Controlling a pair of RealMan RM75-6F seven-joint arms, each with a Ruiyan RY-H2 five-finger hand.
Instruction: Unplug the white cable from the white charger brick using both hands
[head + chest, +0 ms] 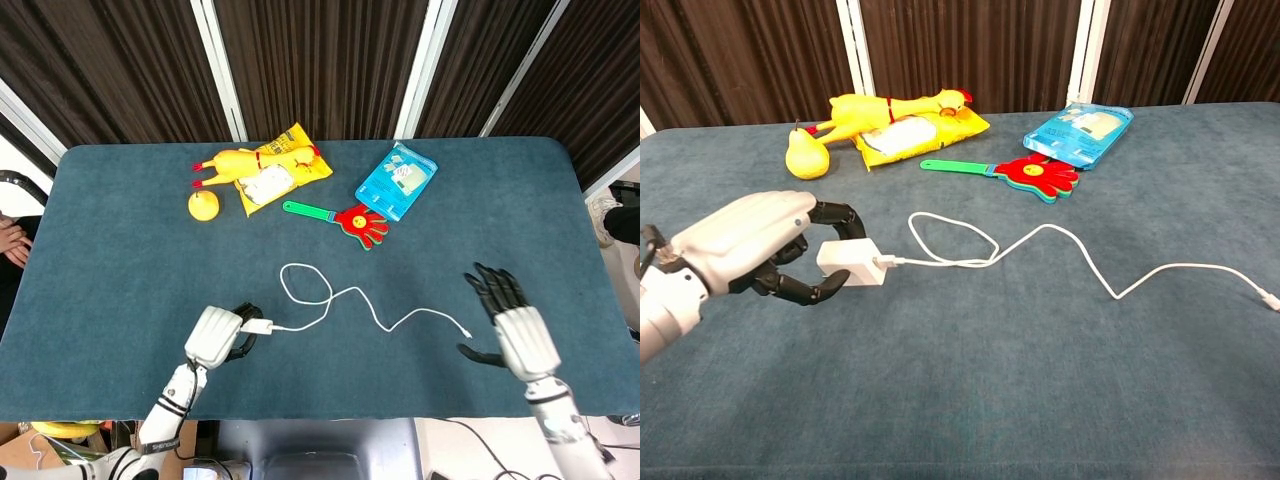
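My left hand (745,250) (215,335) grips the white charger brick (850,263) (256,326) near the table's front left, lifted a little off the cloth. The white cable (1040,240) (340,297) is plugged into the brick's right face. It loops once on the table and runs right to its free end (1268,298) (467,335). My right hand (515,327) hovers open, fingers spread, just right of that free cable end in the head view. The chest view does not show the right hand.
At the back lie a yellow rubber chicken (232,163), a yellow snack bag (278,170), a yellow pear toy (203,205), a red-and-green hand clapper (345,219) and a blue packet (397,180). Dark blue cloth covers the table (120,250).
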